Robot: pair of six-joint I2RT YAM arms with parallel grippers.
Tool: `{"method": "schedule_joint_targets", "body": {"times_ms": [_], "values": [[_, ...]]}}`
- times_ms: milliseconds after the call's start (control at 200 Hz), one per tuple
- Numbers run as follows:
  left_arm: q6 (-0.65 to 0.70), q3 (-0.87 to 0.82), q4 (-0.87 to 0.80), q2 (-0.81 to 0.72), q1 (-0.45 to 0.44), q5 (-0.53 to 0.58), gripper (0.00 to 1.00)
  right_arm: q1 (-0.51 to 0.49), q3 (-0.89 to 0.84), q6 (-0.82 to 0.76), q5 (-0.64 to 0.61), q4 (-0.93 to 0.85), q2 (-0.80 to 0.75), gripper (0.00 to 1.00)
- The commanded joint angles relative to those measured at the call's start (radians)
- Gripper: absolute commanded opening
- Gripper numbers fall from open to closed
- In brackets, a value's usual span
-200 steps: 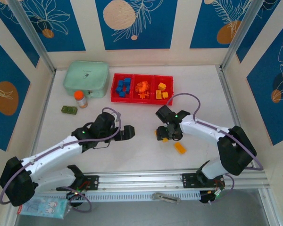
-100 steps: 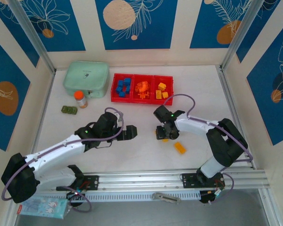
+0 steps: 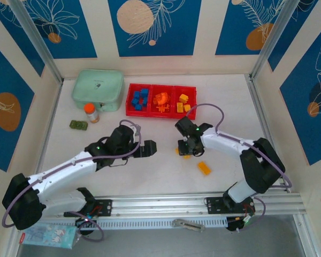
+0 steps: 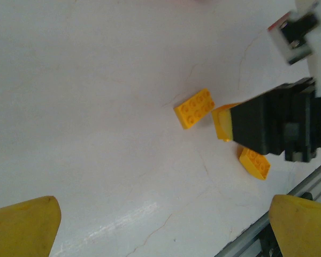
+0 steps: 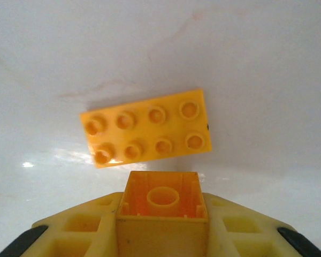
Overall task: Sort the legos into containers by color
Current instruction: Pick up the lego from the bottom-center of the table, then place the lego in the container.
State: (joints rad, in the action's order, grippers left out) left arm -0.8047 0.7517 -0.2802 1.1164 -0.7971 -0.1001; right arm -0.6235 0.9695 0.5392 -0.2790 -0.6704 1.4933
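Note:
The red tray (image 3: 161, 111) at the back centre holds blue, orange and yellow legos in its three compartments. My right gripper (image 3: 185, 148) (image 5: 163, 214) is shut on a small yellow brick (image 5: 163, 206) whose hollow underside faces the camera. Just beyond it a flat yellow eight-stud brick (image 5: 145, 134) (image 4: 195, 108) lies on the table. Another yellow brick (image 3: 204, 167) (image 4: 254, 162) lies nearer the front edge. My left gripper (image 3: 150, 148) (image 4: 163, 225) hovers open to the left, facing the right gripper (image 4: 273, 126), with nothing between its yellow fingertips (image 4: 21, 225).
A mint green case (image 3: 98, 89) stands at the back left. In front of it are an orange-capped bottle (image 3: 91, 113) and a dark green block (image 3: 78, 125). A metal rail (image 3: 203, 202) runs along the table's near edge.
My left gripper has edged to the right, toward the right gripper. The right arm has swung its elbow while its gripper stayed over the yellow bricks.

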Motion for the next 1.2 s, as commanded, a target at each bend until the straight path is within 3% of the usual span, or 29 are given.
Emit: {"method": "schedule_joint_targets", "body": {"times_ms": [0, 210, 540, 745, 865, 1190], "values": [[0.029, 0.052, -0.025, 0.008, 0.005, 0.016, 0.99, 0.051, 0.082, -0.038, 0.019, -0.020, -0.034, 0.33], [0.070, 0.129, -0.052, 0.041, 0.035, 0.009, 0.99, 0.173, 0.285, -0.084, -0.012, 0.014, 0.083, 0.33], [0.095, 0.181, -0.052, 0.084, 0.075, -0.007, 0.99, 0.257, 0.690, -0.134, -0.113, 0.019, 0.460, 0.33], [0.094, 0.190, -0.052, 0.095, 0.087, -0.032, 0.99, 0.283, 0.920, -0.152, -0.103, -0.059, 0.625, 0.52], [0.102, 0.193, -0.062, 0.088, 0.087, -0.031, 0.99, 0.275, 0.851, -0.159, -0.079, -0.012, 0.556, 0.63], [0.104, 0.180, -0.079, 0.065, 0.083, -0.078, 0.99, 0.260, 0.496, -0.071, 0.005, 0.006, 0.244, 0.70]]}}
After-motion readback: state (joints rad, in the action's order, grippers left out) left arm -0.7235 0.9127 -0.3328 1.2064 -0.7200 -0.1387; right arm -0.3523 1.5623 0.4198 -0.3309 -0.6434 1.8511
